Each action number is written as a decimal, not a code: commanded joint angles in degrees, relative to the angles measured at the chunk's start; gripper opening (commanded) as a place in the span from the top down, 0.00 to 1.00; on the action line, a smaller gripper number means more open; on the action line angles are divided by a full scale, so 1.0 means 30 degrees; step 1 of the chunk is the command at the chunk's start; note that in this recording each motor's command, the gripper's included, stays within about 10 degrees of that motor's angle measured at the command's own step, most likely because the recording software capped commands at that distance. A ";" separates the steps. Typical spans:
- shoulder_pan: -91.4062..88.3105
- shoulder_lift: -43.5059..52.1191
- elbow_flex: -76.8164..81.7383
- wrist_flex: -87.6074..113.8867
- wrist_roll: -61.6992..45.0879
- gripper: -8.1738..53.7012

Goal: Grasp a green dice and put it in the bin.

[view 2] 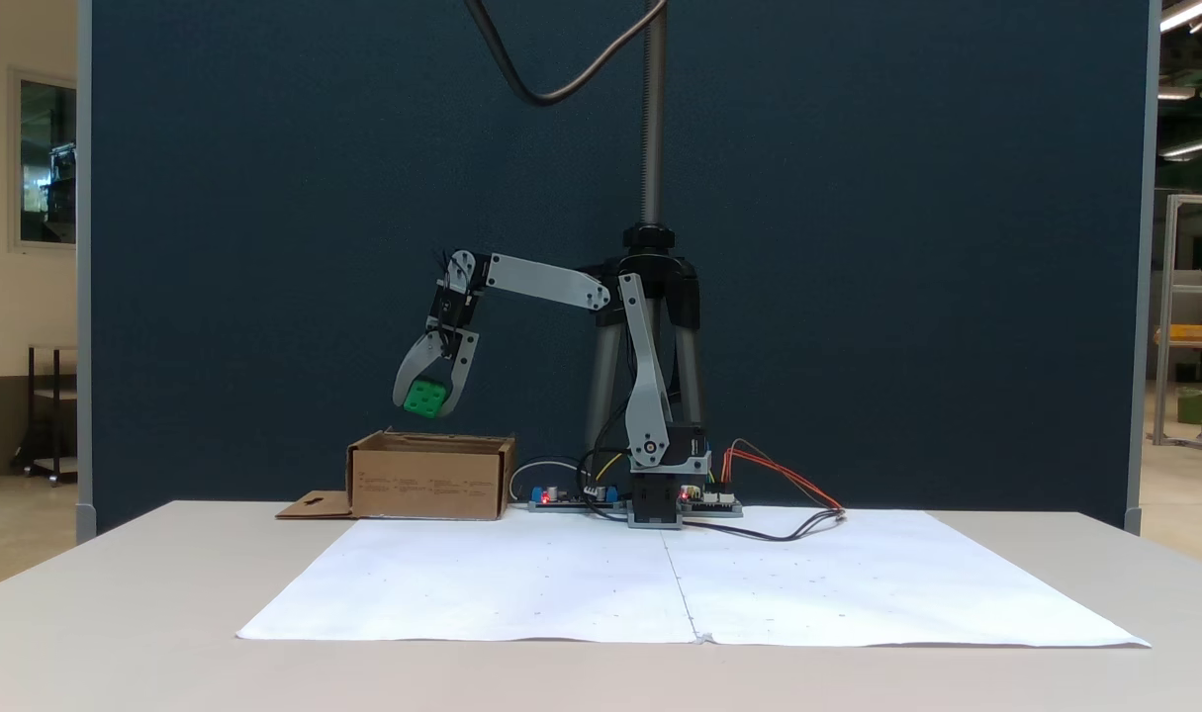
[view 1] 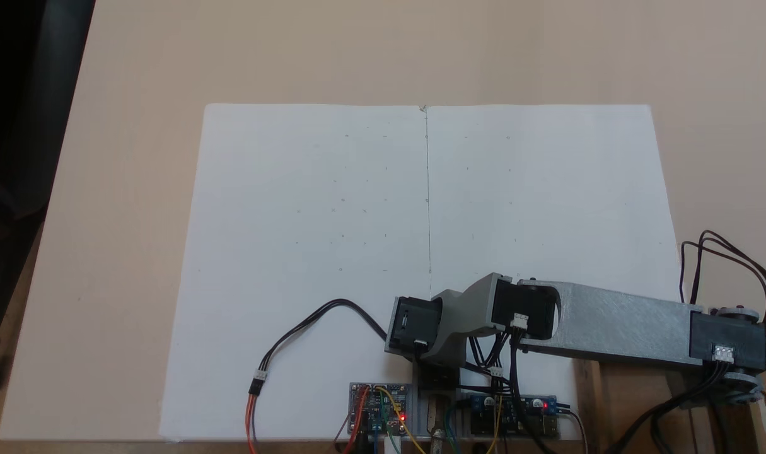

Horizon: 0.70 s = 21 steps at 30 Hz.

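Fixed view: pincer (view 2: 428,398) gripping green dice (view 2: 425,398) above bin (view 2: 430,482)

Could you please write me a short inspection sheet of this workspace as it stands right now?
Surface: beige table with two white paper sheets laid edge to edge.
Job's things: small bright green plastic dice held in the air above the brown cardboard bin; bin flap lies flat.
Clutter: nothing seen.
Grippers: grey gripper shut on the dice, pointing down.
Cables: black lead loops over the paper; red and orange wires by the base boards.
Surroundings: dark blue partition, tripod behind the arm.
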<state>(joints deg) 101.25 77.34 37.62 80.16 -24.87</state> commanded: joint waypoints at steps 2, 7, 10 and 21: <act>0.0029 0.0439 -0.0293 0.0059 -0.1143 0.36; 0.0029 0.0586 -0.0293 0.0059 -0.0352 0.36; -0.0146 0.1025 -0.0293 0.0059 0.0732 0.31; -0.5742 0.4160 -0.0293 -0.2754 0.7295 0.26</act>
<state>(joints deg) 86.22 85.61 37.71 75.76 -8.26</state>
